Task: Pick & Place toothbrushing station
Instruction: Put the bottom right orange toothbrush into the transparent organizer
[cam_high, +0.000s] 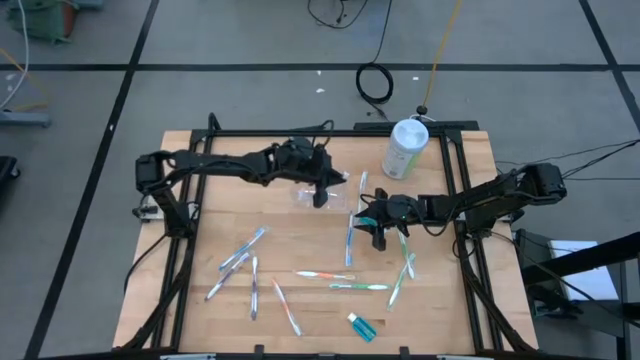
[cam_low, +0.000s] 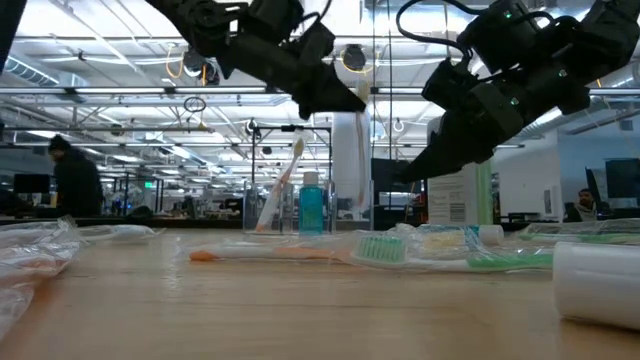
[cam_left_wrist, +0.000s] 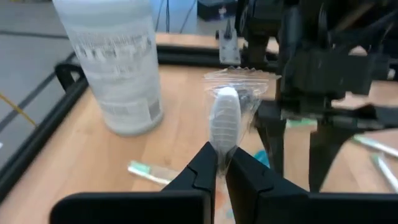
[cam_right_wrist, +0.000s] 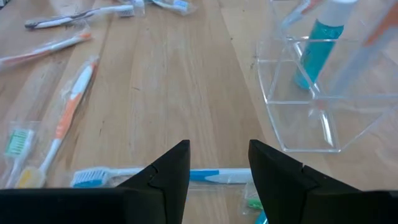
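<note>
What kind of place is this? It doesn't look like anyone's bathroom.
Probably a robotics lab in a big open hall. Two dark robot arms work over a wooden table scattered with toothbrushes, cables trail across the grey floor, and a person stands among desks under ceiling trusses.

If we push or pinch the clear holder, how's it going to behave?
The clear holder is probably rigid, since its thin walls look flat and straight. It is likely light, so a push may slide it across the smooth wooden table. The teal tube leaning inside could shift and tip it.
</note>
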